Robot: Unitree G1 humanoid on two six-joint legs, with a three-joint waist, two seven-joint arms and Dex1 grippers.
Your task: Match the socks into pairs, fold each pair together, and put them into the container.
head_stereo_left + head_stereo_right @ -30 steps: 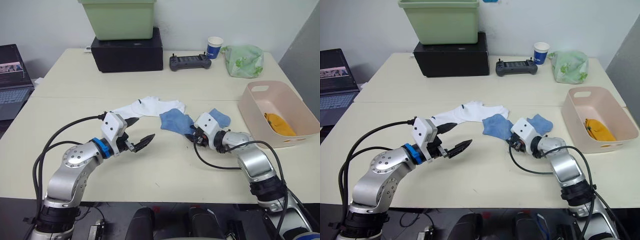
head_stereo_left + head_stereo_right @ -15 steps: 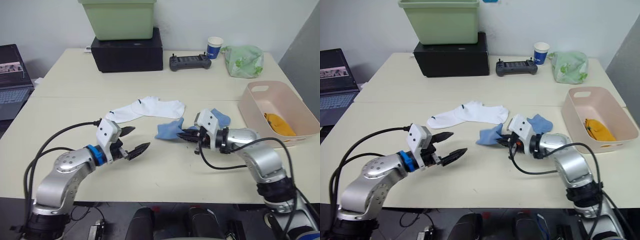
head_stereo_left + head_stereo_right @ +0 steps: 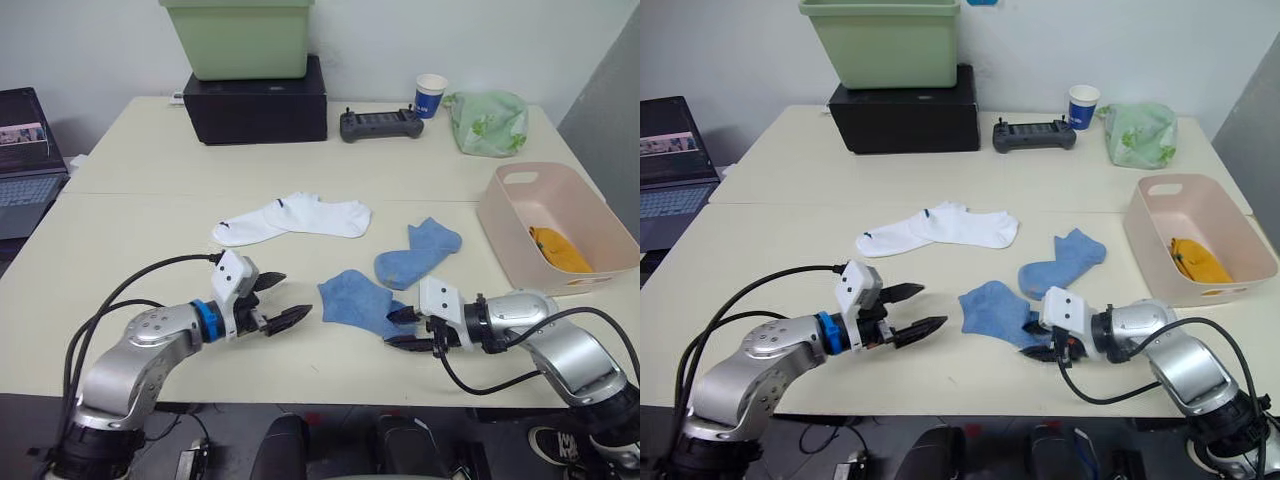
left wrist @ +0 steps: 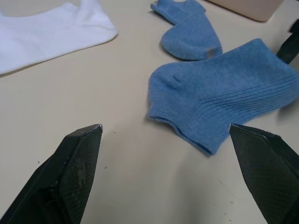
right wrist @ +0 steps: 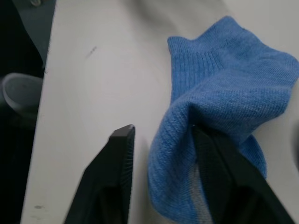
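Two light blue socks lie apart at centre right of the table, one nearer me and one farther back. My right gripper is open at the near sock's edge, and the fabric rests against one of its fingers. My left gripper is open just left of that sock, holding nothing. Two white socks overlap farther back. The pale pink container at the right holds an orange sock.
At the back stand a black box with a light green bin on it, a controller, a paper cup and a pale green bag. A laptop sits at the far left.
My right gripper dragged one blue sock toward the near edge, away from the other, and has opened. My left gripper moved slightly lower and stayed open.
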